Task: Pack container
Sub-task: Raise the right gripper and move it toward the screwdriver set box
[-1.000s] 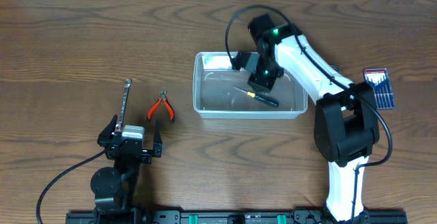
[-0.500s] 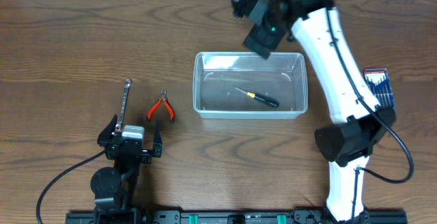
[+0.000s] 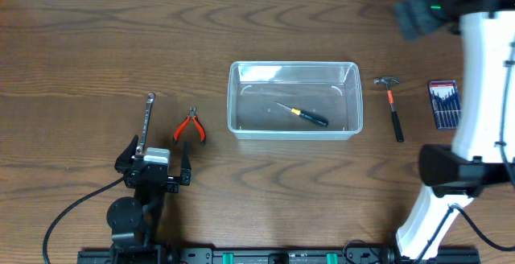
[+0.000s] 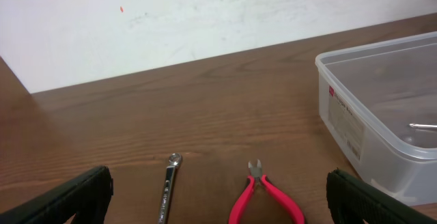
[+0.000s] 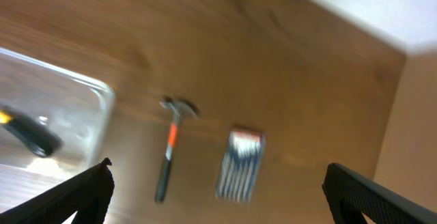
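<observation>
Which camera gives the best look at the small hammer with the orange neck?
The overhead view: the hammer lies sharp and whole on the table, between the container and the blue case. The right wrist view also shows all of it, but blurred. The left wrist view does not show it.

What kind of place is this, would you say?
Likely a robotics lab bench: a wood-grain table, pliers and a hammer laid out either side of a clear container, and a plain white wall behind.

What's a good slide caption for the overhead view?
Clear container holding one screwdriver; hammer, blue case, pliers and wrench lie outside it on the wooden table.
</observation>
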{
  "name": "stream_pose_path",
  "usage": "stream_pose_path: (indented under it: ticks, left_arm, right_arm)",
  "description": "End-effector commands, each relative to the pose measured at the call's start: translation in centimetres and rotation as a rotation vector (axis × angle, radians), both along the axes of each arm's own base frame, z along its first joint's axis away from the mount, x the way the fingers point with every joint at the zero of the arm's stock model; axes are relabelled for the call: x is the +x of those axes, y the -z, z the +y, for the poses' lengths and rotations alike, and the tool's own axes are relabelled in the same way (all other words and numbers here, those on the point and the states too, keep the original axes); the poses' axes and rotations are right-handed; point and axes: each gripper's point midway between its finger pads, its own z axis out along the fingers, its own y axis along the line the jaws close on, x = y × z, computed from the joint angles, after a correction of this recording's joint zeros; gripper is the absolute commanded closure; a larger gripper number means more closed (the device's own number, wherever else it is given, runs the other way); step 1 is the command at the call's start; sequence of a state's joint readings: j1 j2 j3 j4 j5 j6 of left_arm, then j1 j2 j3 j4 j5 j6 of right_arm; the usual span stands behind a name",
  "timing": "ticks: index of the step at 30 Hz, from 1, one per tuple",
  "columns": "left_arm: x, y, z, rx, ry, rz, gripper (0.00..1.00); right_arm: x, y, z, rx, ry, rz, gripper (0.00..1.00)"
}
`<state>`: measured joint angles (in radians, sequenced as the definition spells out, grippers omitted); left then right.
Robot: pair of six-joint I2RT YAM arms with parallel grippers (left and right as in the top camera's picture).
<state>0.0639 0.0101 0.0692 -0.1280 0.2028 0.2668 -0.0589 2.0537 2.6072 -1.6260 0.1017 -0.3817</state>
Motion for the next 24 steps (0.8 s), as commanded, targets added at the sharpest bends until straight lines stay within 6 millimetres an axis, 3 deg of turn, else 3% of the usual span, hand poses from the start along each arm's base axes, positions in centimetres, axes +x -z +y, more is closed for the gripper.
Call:
stream_pose_path:
  ticks: [1,7,12,16,20,24]
  left_arm:
    - [0.0,1.5,0.2,0.008,-0.008,0.030,0.02]
    - [0.0,1.5,0.2,0.008,-0.008,0.030,0.02]
    - [0.0,1.5,0.2,0.008,-0.008,0.030,0.02]
    - [0.0,1.5,0.2,0.008,-0.008,0.030,0.02]
    - [0.0,1.5,0.2,0.008,-0.008,0.030,0.02]
    - [0.0,1.5,0.2,0.008,-0.008,0.030,0.02]
  right_arm:
    - [-1.1,-0.9,-2.0,0.078,0.091,-0.021,0.01]
    - [-1.6,-0.8,-5.0,0.145,0.018,-0.032,0.01]
    - [-1.7,-1.0,-8.4,0.143,0.107,-0.062,0.01]
    - [-2.1,-1.0,-9.5,0.165,0.173,-0.066,0.01]
    - [-1.7,-0.8,-10.1,0.124,0.118,-0.068,0.01]
    - [-0.8,1.4,-11.1,0.116,0.093,-0.023,0.01]
